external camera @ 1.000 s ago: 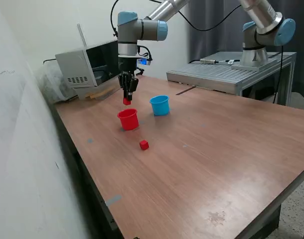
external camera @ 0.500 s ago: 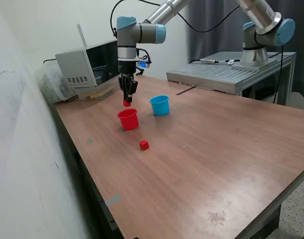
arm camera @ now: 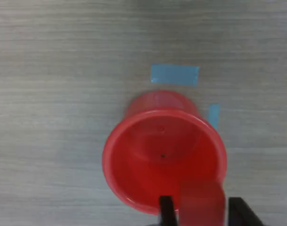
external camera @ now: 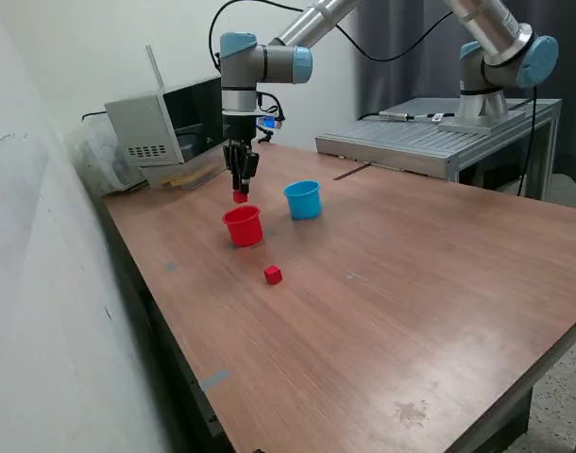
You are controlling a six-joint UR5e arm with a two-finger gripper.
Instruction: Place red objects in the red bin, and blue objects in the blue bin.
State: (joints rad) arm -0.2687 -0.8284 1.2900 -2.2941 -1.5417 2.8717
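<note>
Hovering with fingers [external camera: 240, 192] clamping a red cube [external camera: 240, 196] above the red cup [external camera: 243, 226], lining up for release.

Brown wooden table [external camera: 392, 283] carries red cup [external camera: 243, 226], light blue cup [external camera: 303, 200], 1 red cube [external camera: 273, 275].

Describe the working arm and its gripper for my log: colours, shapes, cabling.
The arm has silver tubular links and rounded joint housings with light blue caps. Black cables loop off the wrist. The gripper is black and narrow, tapering to two slim straight fingers. A small blue light glows beside the wrist.
</note>
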